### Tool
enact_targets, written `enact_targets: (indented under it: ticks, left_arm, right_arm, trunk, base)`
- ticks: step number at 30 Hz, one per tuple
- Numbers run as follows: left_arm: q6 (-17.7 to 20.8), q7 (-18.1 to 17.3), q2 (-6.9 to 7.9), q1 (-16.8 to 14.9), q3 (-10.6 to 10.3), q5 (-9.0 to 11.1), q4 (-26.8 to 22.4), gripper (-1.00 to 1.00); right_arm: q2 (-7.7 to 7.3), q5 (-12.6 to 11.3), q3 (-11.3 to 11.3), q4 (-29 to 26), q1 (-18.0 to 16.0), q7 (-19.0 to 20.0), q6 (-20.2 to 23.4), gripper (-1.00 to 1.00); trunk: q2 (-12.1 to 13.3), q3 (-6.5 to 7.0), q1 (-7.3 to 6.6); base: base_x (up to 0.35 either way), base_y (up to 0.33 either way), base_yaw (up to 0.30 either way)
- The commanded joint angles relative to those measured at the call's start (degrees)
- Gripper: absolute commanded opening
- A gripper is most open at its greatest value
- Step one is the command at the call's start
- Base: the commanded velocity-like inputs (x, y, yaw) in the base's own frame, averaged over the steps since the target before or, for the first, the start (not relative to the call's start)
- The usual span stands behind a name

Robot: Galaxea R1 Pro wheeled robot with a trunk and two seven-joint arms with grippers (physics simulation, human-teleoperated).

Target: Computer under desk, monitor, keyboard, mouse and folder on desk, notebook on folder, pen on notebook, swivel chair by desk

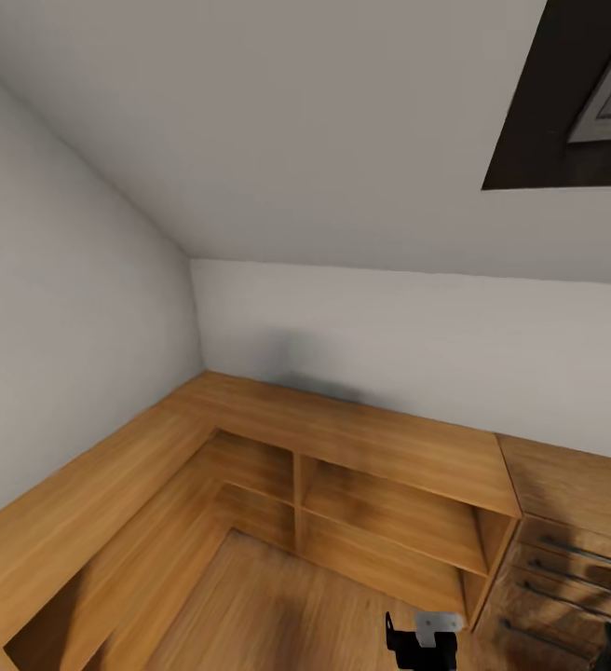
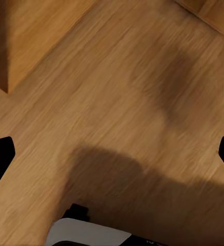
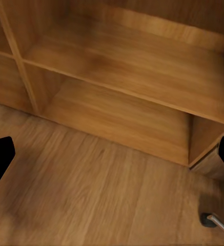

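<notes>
Of the task's things, the bedroom (image 1: 250, 140) shows as sloped grey walls and a skylight (image 1: 585, 84) high at the right. Ahead of both grippers runs a low light-wood L-shaped shelf unit (image 1: 380, 438) with open compartments, a light-wood drawer unit (image 1: 566, 559) with metal handles adjoining it on the right. The left gripper (image 2: 112, 148) has its fingertips spread wide over the wood floor (image 2: 117, 77). The right gripper (image 3: 112, 154), likewise wide, points at the lower shelf compartment (image 3: 122, 118).
</notes>
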Motion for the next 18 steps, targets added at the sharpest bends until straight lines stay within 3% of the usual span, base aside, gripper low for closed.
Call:
enact_targets:
  ticks: [1, 7, 18]
  left_arm:
    - [-0.25, 0.37, 0.05, -0.02, -0.49, 0.43, -0.02, 1.00]
    - [-0.25, 0.37, 0.09, -0.02, -0.43, 0.43, -0.02, 1.00]
    - [-0.25, 0.37, 0.11, -0.02, -0.32, 0.43, -0.02, 1.00]
  right_arm:
    - [0.04, -0.22, 0.48, 0.12, -0.03, -0.27, -0.12, 1.00]
    - [0.04, -0.20, 0.48, 0.10, -0.05, -0.27, -0.12, 1.00]
    - [0.04, -0.20, 0.48, 0.12, -0.05, -0.27, -0.12, 1.00]
  trunk:
    - [-0.04, -0.02, 0.02]
    - [-0.04, -0.02, 0.02]
    - [-0.04, -0.02, 0.02]
  base:
    - [0.027, 0.047, -0.300]
    - [0.068, 0.204, -0.300]
    - [0.147, 0.301, -0.300]
